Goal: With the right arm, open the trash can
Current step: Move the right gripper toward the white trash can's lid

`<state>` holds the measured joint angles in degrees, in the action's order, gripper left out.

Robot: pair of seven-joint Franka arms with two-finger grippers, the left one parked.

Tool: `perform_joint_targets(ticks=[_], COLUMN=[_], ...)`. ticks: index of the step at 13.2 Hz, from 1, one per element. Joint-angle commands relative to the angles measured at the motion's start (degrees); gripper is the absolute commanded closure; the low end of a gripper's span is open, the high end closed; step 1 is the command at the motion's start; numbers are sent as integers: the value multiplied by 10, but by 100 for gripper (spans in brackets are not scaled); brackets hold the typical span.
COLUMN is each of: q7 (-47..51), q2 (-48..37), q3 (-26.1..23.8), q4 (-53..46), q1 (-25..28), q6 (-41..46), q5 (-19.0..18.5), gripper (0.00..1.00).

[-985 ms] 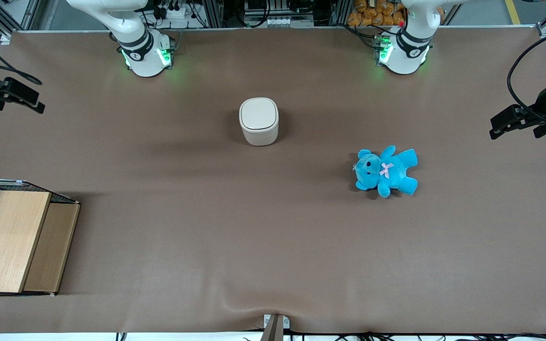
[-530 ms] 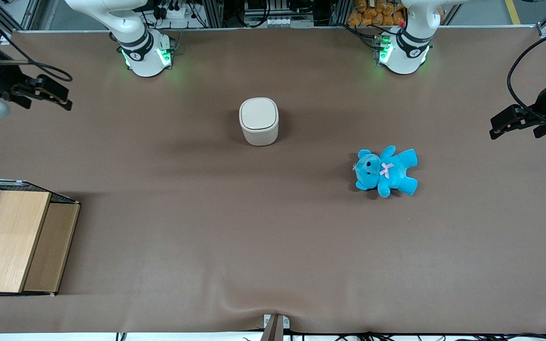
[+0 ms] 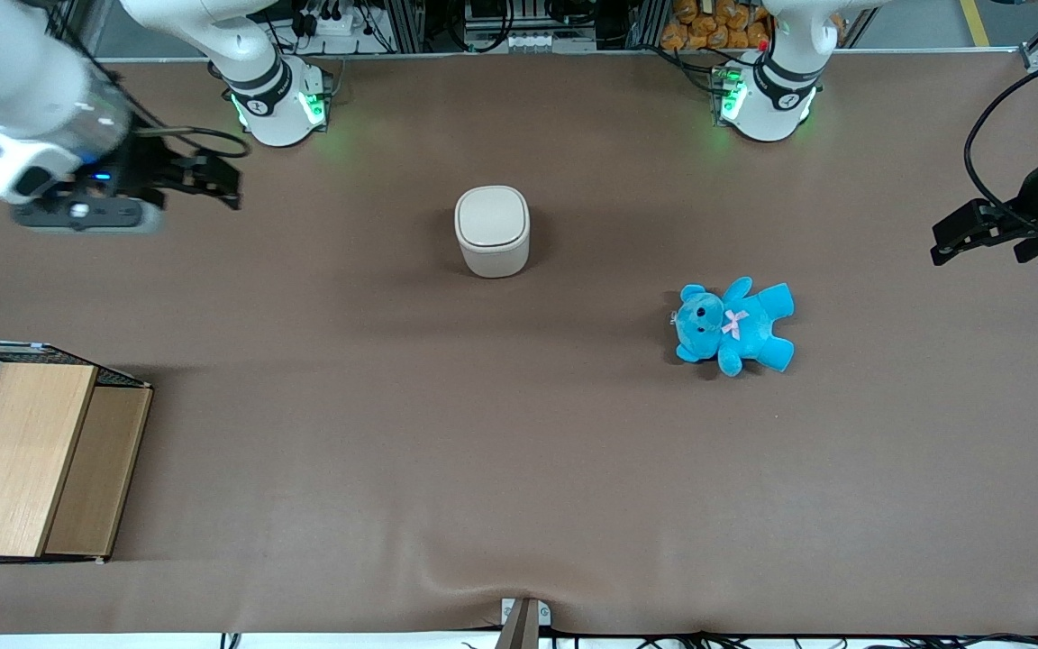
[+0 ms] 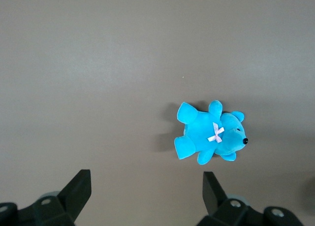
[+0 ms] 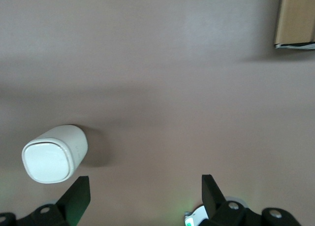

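Note:
The trash can (image 3: pixel 492 231) is a small cream-white bin with its flip lid down, standing on the brown table near the middle, farther from the front camera than the blue teddy. It also shows in the right wrist view (image 5: pixel 54 153), lid shut. My right arm's gripper (image 3: pixel 222 185) hangs above the table toward the working arm's end, well apart from the can and near the arm's own base (image 3: pixel 277 106). Its black fingers (image 5: pixel 74 197) stand wide apart with nothing between them.
A blue teddy (image 3: pixel 733 326) lies on the table nearer the front camera than the can, toward the parked arm's end; it also shows in the left wrist view (image 4: pixel 209 137). A wooden box with wire mesh (image 3: pixel 28 451) sits at the working arm's end, near the front edge.
My right arm has swung in from the table's edge toward the trash can, its gripper now much closer to it. The can and teddy have not moved.

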<state>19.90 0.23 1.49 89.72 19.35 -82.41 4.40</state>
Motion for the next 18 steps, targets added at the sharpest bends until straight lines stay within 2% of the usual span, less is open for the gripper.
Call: perform_joint_targets(ticks=[1, 4, 5, 9, 10, 13, 14, 18], q7=[55, 87, 86, 88, 89, 120, 159, 189], q2=[33, 60, 63, 86, 94, 92, 90, 79], q3=[6, 5, 5, 5, 5, 4, 4, -5], q4=[-34, -46, -46, -30, -25, 12, 33, 154], q1=[47, 84, 101, 154, 169, 204, 212, 271], q6=[5, 3, -2, -49, -49, -67, -98, -238], q5=[8, 15, 24, 35, 36, 52, 68, 65], gripper=[0, 1, 23, 94, 100, 100, 100, 100])
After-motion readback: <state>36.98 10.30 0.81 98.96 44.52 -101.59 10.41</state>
